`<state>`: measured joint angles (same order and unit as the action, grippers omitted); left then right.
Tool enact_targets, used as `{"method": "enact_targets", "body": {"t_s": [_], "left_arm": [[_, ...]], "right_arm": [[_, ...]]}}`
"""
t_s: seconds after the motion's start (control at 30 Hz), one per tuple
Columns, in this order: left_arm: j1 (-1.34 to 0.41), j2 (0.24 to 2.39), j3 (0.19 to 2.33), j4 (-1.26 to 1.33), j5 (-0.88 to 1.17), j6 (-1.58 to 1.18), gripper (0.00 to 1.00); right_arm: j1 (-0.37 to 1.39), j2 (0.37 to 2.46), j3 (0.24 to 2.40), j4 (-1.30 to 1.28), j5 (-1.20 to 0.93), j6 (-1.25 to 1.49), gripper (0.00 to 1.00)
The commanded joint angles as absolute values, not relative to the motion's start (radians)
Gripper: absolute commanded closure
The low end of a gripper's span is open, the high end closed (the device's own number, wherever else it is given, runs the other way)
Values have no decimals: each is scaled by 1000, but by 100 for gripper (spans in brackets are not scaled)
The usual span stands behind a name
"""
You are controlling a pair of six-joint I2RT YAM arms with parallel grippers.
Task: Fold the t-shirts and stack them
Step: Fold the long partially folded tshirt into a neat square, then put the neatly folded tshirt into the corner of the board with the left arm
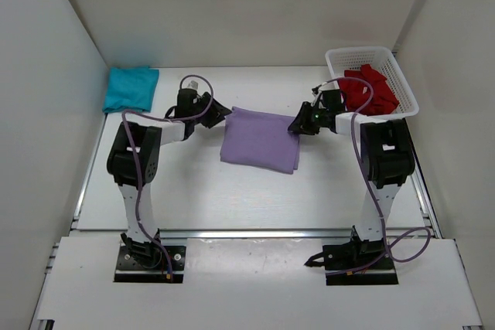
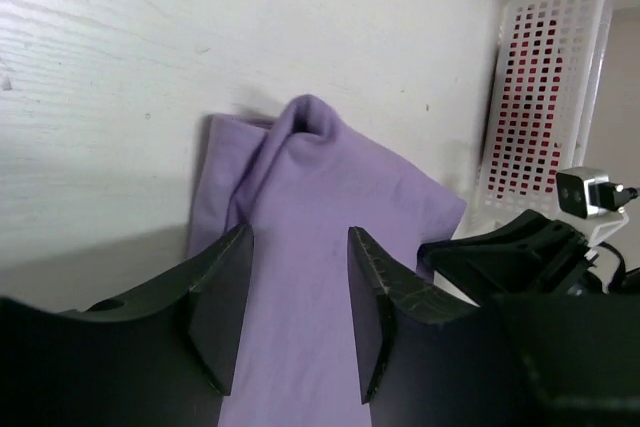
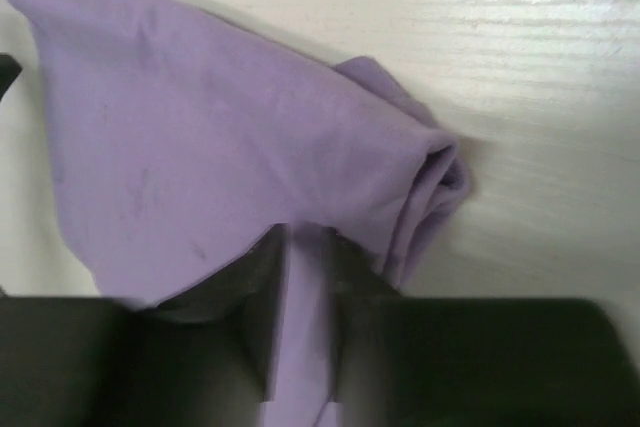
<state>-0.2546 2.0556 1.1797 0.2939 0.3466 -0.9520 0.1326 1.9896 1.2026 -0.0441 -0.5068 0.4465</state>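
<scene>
Left claw [image 2: 300, 237] stands apart at the folded lavender t-shirt [image 1: 259, 138]'s far-left corner; right claw [image 3: 302, 262] opens just over its far-right corner.

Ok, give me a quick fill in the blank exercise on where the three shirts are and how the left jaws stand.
1. The red shirt lies inside the white ____.
2. The leftmost shirt, already folded, is coloured ____.
3. The left gripper hangs over the lavender shirt with its jaws ____.
Missing words: basket; teal; open.
</scene>
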Motion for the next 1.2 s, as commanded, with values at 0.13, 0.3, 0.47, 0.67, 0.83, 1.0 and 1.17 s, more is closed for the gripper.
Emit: {"method": "enact_targets", "body": {"t_s": [0.13,0.3,0.47,0.67,0.83,1.0,1.17], "left_arm": [[-268,1862,1144,68,163,-642,40],[-242,1962,1219,-171,253,-528,35],[-274,2005,1245,-225,340,-450,27],[-334,2109,1315,-218,446,-488,29],[-363,2157,1279,-30,534,-604,52],[-414,2181,1360,89,578,-741,89],[-402,2142,1492,110,538,-790,100]], "right_arm": [[189,1697,1108,27,-525,457,50],[206,1472,896,123,-537,498,46],[210,1349,727,141,-569,491,44],[184,1272,621,178,-586,506,44],[175,1259,611,176,-592,502,44],[173,1273,598,178,-583,511,44],[161,1278,566,179,-584,506,45]]}}
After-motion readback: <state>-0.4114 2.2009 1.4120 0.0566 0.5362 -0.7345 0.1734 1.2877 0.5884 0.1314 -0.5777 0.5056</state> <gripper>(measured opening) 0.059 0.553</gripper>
